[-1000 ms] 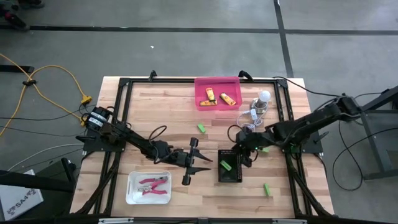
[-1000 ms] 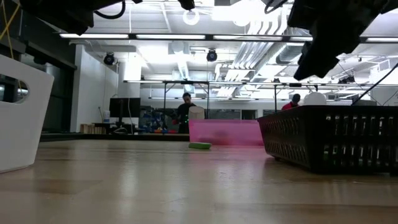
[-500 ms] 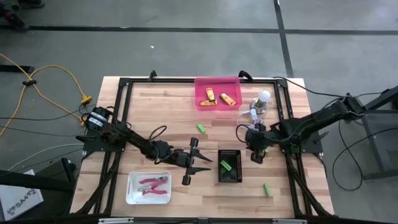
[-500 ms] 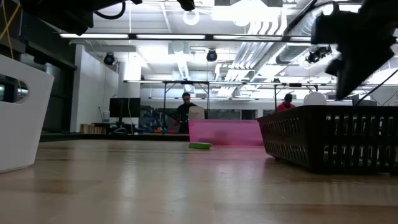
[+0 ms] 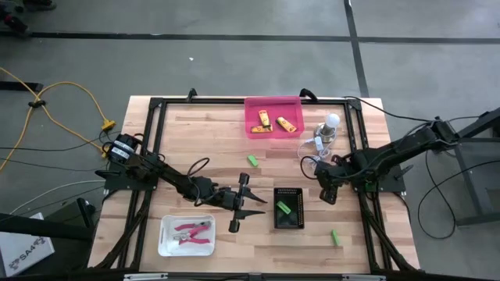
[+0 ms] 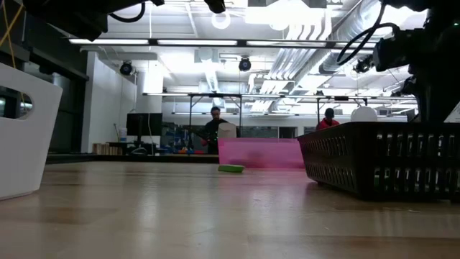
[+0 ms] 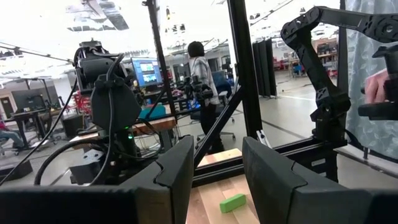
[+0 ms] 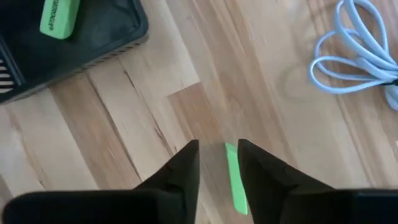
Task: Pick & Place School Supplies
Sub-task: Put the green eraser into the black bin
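Observation:
My right gripper [image 5: 328, 192] [image 8: 217, 147] is open above the table, just right of the black basket [image 5: 289, 221]. A green block [image 8: 232, 177] lies on the wood below, showing between its fingers. Another green block [image 5: 283, 208] lies in the basket, one [image 5: 252, 161] lies mid-table and one [image 5: 334, 236] near the front right. Yellow-orange pieces [image 5: 273, 122] lie in the pink tray [image 5: 251, 129]. Pink-handled pliers [image 5: 191, 232] lie in the white tray [image 5: 166, 243]. My left gripper [image 5: 238, 206] [image 7: 217, 152] is open and empty at mid-table.
A white bulb [image 5: 332, 119] with a coiled white cable [image 8: 354, 56] lies far right, close behind my right gripper. A black frame [image 5: 156, 140] rims the table. In the low view the basket [image 6: 381, 162] stands near right and the white tray [image 6: 29, 129] near left. People stand in the room beyond.
My right gripper has gone from above the black basket toward the table's right edge and now hangs over the green block beside the basket. The green block in the basket has stayed where it was.

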Motion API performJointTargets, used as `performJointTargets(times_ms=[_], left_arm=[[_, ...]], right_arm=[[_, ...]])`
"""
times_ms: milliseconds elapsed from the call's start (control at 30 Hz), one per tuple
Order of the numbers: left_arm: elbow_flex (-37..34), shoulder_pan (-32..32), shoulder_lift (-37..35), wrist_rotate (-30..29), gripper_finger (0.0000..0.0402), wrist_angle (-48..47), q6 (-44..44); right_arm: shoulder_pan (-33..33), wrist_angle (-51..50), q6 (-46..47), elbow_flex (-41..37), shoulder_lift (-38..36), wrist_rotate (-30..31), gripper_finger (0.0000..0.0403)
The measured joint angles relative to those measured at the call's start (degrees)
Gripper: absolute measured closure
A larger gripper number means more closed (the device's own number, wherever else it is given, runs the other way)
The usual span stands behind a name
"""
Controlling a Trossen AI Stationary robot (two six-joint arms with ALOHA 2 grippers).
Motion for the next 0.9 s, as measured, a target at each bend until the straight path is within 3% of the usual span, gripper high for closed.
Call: performJointTargets(times_ms=[333, 900], left_arm=[[0.0, 0.0, 0.0, 0.0, 0.0268, -0.6, 0.0], [0.0, 0.0, 0.0, 0.0, 0.0268, -0.9, 0.0]], right_arm=[[0.3, -6.4, -0.4, 0.0, 0.0, -1.3, 0.0244], [13.2, -8.1, -0.6, 0.0, 0.7, 4.9, 0.0238]])
